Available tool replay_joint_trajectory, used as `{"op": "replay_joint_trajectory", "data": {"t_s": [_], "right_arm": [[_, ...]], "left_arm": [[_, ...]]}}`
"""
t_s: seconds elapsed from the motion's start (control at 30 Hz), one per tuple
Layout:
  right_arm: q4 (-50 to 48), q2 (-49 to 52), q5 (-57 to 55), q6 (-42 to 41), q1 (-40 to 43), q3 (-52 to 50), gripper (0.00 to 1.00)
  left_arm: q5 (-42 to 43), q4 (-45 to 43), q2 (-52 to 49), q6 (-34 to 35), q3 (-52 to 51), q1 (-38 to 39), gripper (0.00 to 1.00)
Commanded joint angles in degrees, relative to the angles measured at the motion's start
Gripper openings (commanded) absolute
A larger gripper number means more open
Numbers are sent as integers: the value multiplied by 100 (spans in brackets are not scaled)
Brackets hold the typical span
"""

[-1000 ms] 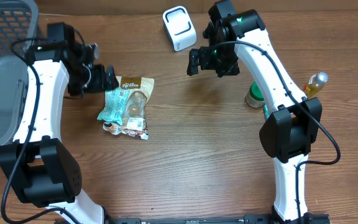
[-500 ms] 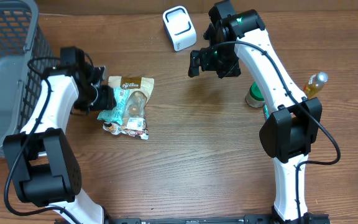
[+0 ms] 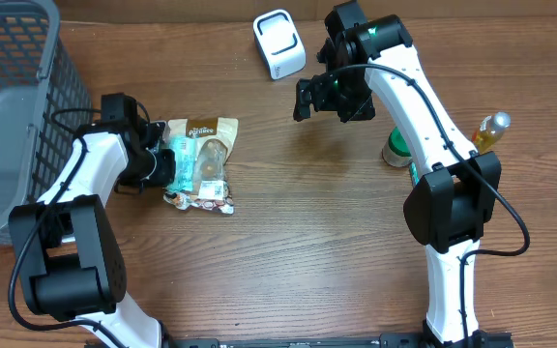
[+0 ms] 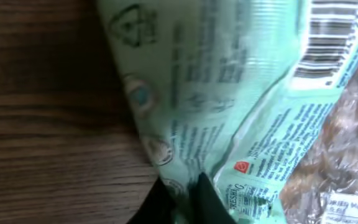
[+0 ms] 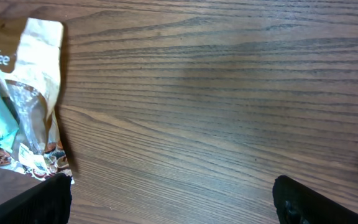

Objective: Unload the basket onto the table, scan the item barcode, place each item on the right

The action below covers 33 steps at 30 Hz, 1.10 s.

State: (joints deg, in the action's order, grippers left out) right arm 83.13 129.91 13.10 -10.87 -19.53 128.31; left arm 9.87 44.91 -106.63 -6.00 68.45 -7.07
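The left pincer (image 3: 165, 164) is pinched narrow on the edge of the mint-green snack packet (image 3: 184, 160), which lies left of centre on the table (image 3: 307, 232), overlapping a brown pouch (image 3: 216, 135). The right pincer (image 3: 325, 97) hangs wide at upper centre, near the white scanner (image 3: 278, 43).

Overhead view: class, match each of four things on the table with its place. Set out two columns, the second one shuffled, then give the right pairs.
Things:
1. grey basket
2. white scanner
3. mint-green packet
4. yellow bottle

Places:
A. held by the left gripper
B. far edge of the table, near the middle
C. right side of the table
D. left side of the table

Pairs: 1-D, 2-B, 3-A, 4-C
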Motion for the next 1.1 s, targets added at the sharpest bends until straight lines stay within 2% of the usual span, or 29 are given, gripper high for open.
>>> {"op": "replay_joint_trajectory", "data": {"t_s": [0.0,0.27,0.33,0.43,0.57,0.67,0.73,0.8,0.9,1.07], "right_arm": [[-11,-164,-13,28,20,26,100],[-15,-164,149,28,20,28,100],[-11,-164,555,33,46,28,100],[-24,-164,1429,173,74,28,99],[-79,-164,2603,243,66,26,84],[-103,-164,2822,240,-20,26,70],[-144,-153,2861,229,-122,26,66],[-214,-153,2859,186,-227,26,65],[-306,-153,2793,39,-330,26,67],[-293,-153,2531,24,-334,4,72]], "left_arm": [[507,63,-55,20,-114,-9,4],[2210,752,245,17,920,-13,4],[2785,955,284,17,1193,-13,4],[3106,1174,284,20,1377,-2,4],[3274,1248,282,-7,1325,33,4],[3646,1250,282,-227,1325,76,4],[3993,1257,282,-328,1325,107,4],[4225,1255,282,-328,1325,151,4],[4035,1266,282,-317,1325,175,4],[2588,1609,282,-140,1318,192,4]]}}
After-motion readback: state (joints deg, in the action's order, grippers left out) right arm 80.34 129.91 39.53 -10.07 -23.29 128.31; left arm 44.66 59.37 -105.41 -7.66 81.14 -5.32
